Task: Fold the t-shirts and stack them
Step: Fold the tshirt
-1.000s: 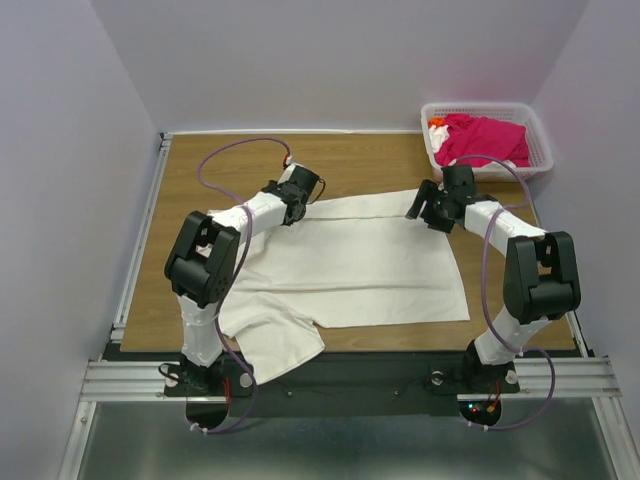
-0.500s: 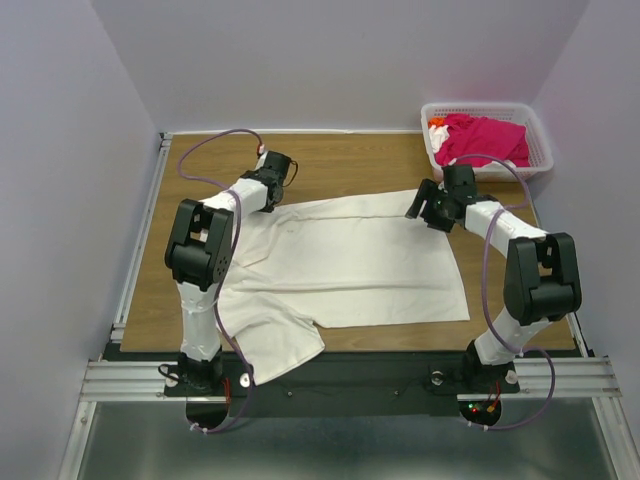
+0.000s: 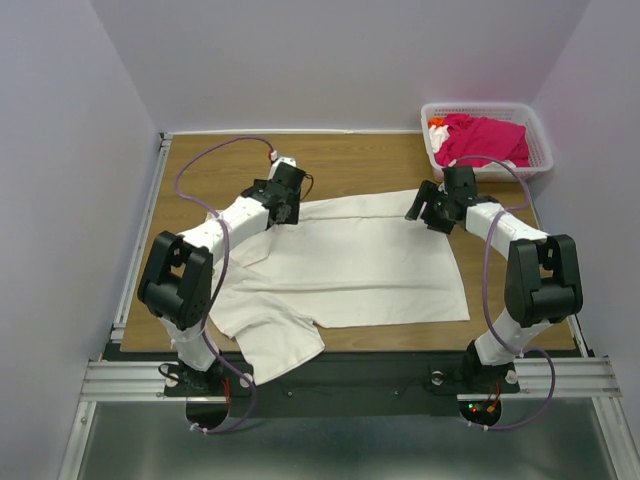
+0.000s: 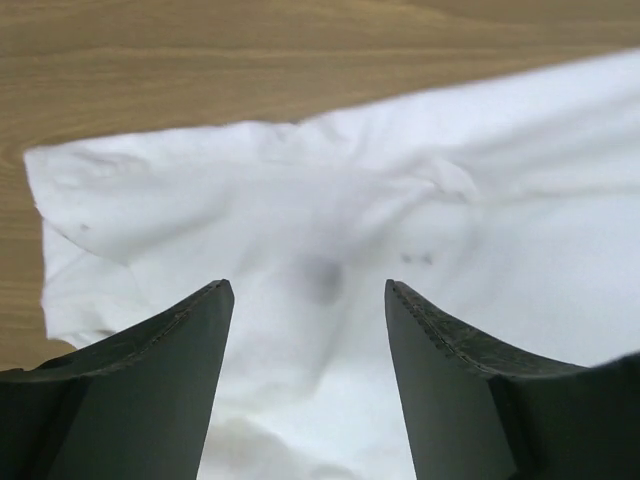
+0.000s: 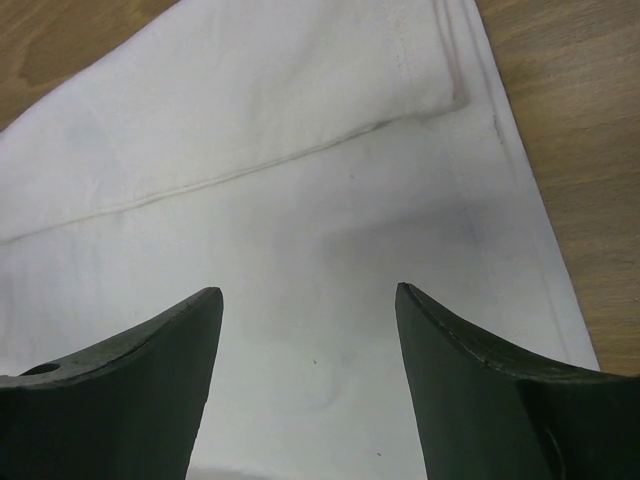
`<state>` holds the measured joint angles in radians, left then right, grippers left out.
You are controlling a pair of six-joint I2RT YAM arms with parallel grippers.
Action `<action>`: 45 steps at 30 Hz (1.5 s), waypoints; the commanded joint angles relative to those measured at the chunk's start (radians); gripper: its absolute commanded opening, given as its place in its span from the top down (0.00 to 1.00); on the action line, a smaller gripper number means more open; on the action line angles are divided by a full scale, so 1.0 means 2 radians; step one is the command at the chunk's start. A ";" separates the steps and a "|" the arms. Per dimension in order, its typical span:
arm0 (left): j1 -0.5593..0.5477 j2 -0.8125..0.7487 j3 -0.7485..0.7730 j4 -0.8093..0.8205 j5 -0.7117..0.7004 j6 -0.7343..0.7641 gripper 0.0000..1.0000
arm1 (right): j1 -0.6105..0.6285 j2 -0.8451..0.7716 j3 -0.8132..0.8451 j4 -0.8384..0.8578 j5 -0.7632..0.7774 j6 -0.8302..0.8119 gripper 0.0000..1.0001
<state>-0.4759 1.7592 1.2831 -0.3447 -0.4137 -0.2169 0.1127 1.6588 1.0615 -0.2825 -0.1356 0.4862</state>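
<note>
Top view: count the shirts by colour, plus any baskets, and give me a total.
white shirts: 2
pink shirt: 1
basket: 1
Total: 4

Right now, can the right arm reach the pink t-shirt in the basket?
Probably yes. The pink t-shirt lies in the white basket just beyond the right arm, nothing stands between, and its fingers are open and empty.
</note>
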 commanded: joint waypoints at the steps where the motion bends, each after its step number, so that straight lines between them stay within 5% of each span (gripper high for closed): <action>1: -0.043 -0.027 -0.045 -0.009 -0.035 -0.052 0.27 | 0.002 -0.009 0.000 0.011 -0.007 -0.005 0.24; 6: -0.052 0.009 -0.056 -0.013 -0.072 -0.064 0.44 | 0.002 -0.008 -0.001 0.011 -0.010 -0.004 0.24; 16: -0.052 0.057 -0.043 -0.002 -0.129 -0.052 0.57 | 0.002 -0.022 -0.015 0.011 -0.004 -0.004 0.24; 19: -0.051 0.060 -0.035 -0.005 -0.150 -0.043 0.71 | 0.003 -0.028 -0.021 0.011 -0.004 -0.004 0.24; 22: -0.046 0.054 -0.023 -0.006 -0.161 -0.031 0.74 | 0.003 -0.033 -0.024 0.011 -0.001 -0.005 0.24; 30: -0.004 0.042 0.008 0.007 -0.149 0.029 0.71 | 0.003 -0.038 -0.027 0.011 -0.006 -0.002 0.24; 45: 0.085 0.124 0.134 0.013 -0.081 0.073 0.36 | 0.003 -0.041 -0.028 0.009 -0.014 -0.006 0.24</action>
<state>-0.3149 1.9606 1.4727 -0.3126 -0.6140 -0.0975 0.1127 1.6215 1.0138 -0.2821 -0.1509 0.4866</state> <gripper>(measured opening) 0.595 0.757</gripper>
